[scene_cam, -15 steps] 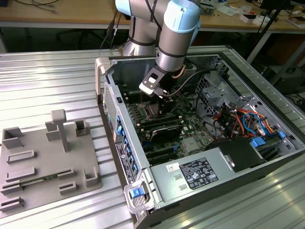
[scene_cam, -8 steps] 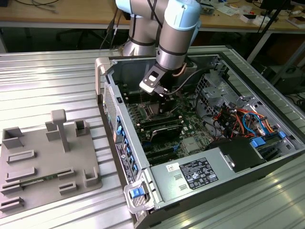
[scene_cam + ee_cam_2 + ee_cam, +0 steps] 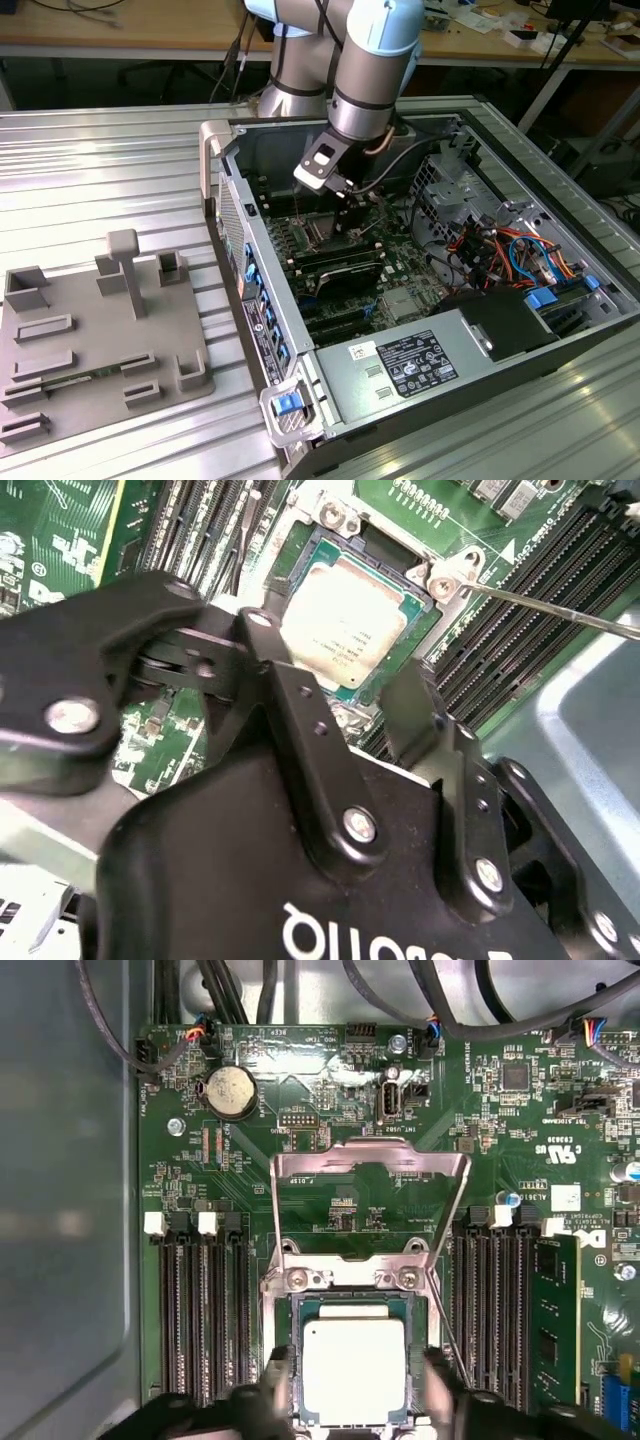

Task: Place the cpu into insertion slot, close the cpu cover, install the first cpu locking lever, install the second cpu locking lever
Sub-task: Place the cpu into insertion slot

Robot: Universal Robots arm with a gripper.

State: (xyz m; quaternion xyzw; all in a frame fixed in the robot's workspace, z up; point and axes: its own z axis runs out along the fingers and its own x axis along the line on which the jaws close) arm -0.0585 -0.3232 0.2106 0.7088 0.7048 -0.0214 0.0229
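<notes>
Placing step looks done: cpu (image 3: 353,1370) seated in insertion slot (image 3: 297,1350). Pincer (image 3: 355,1385) spread astride it, gripping nothing. Cpu cover (image 3: 330,1157) beyond, not yet closed.

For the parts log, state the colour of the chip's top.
Pale silver-grey, with a green border around it; the first wrist view shows the chip best.

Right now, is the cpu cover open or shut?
Open. The cpu cover is swung back on its hinge, clear of the insertion slot, and the cpu sits there uncovered in both wrist views.
</notes>
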